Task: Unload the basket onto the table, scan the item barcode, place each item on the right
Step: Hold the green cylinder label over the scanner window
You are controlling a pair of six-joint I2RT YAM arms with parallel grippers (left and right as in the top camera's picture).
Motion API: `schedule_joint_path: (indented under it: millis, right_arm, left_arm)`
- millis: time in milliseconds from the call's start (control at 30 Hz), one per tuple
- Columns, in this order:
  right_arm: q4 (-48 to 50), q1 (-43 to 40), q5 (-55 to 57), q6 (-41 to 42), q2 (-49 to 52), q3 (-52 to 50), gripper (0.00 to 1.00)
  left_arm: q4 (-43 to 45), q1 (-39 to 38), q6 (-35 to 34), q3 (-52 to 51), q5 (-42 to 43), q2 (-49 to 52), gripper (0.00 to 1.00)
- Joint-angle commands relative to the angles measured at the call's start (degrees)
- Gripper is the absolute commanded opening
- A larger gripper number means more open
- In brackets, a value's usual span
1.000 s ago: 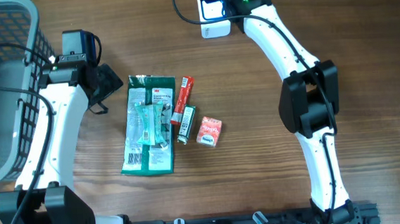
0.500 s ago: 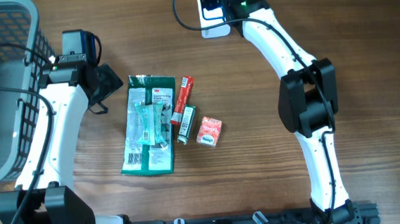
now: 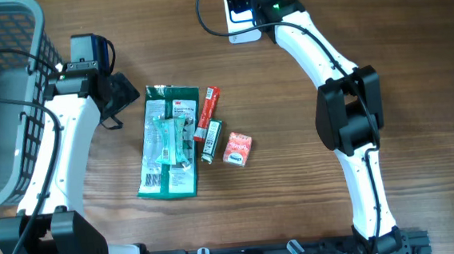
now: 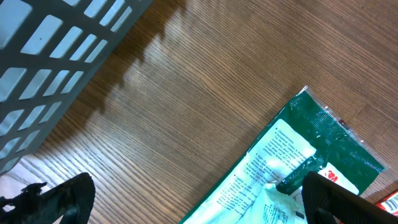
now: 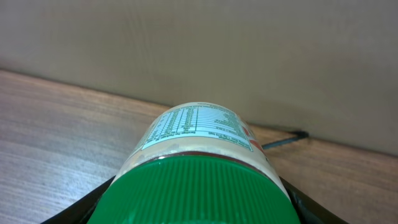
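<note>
Centrally, green-lidded jar, within right tool

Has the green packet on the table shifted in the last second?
No. The green packet lies just as far right of the grey basket as before, beside the red tube.

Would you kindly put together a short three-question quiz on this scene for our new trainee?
1. True or false: the left gripper holds the green packet.
2. What does the right gripper grip? A) drinks can B) green-lidded jar C) glass bottle
3. Counting the packet, how many products lie on the table between the arms?
Key: 1 false, it stands open and empty; 2 B; 3 five.
</note>
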Motion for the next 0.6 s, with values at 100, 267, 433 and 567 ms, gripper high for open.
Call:
schedule_joint_path:
  millis: [100,267,433,567]
  right_arm:
    - [2.4,-0.4,-0.9,0.7,-2.3,0.0,0.05]
    - [1.0,-1.3,-0.9,0.7,-8.9,0.0,0.04]
    - [-9.7,-3.0,-0.9,0.9,-18.7,0.0,0.04]
    - [-25.3,-6.2,-0.9,2.6,-25.0,0.0,0.04]
  left_arm:
    - [0.0,0.3,-1.2,-0.6,-0.9,0.3,1.00]
    - [0.0,0.3,-1.2,-0.6,-0.9,0.3,1.00]
    - [0.0,0.3,-1.2,-0.6,-0.9,0.3,1.00]
    - [0.0,0.3,-1.2,-0.6,-0.9,0.3,1.00]
